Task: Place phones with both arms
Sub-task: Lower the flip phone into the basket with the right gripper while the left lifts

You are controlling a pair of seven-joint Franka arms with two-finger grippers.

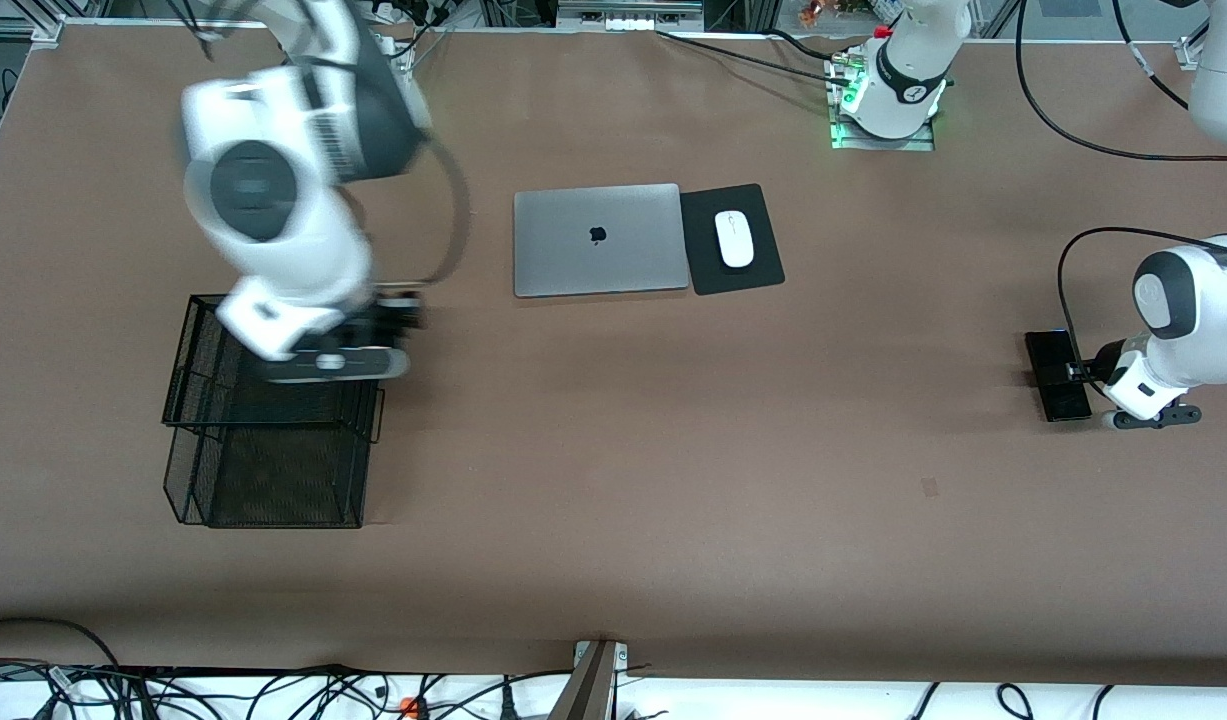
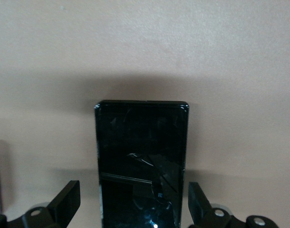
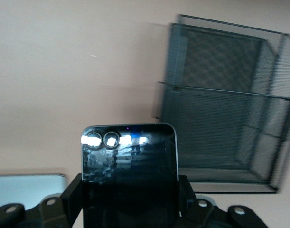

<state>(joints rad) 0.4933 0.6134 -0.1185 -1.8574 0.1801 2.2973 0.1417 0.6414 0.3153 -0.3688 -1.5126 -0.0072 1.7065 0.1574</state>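
Observation:
A long slim black phone [image 1: 1056, 375] lies flat on the table at the left arm's end. My left gripper [image 1: 1081, 373] is low over it and open. In the left wrist view the phone [image 2: 141, 156] lies between the two fingers [image 2: 66, 199] with a gap on each side. My right gripper [image 1: 393, 318], blurred, hangs over the edge of a black mesh basket [image 1: 188, 400] at the right arm's end. In the right wrist view this gripper [image 3: 130, 199] is shut on a squarish glossy phone [image 3: 128, 161] with a pale rim and two round lenses.
A shut grey laptop [image 1: 596, 240] lies mid-table, beside a white mouse [image 1: 734, 239] on a black pad [image 1: 763, 270]. The basket [image 3: 220, 109] is a two-tier wire one. Cables run along the table's edges.

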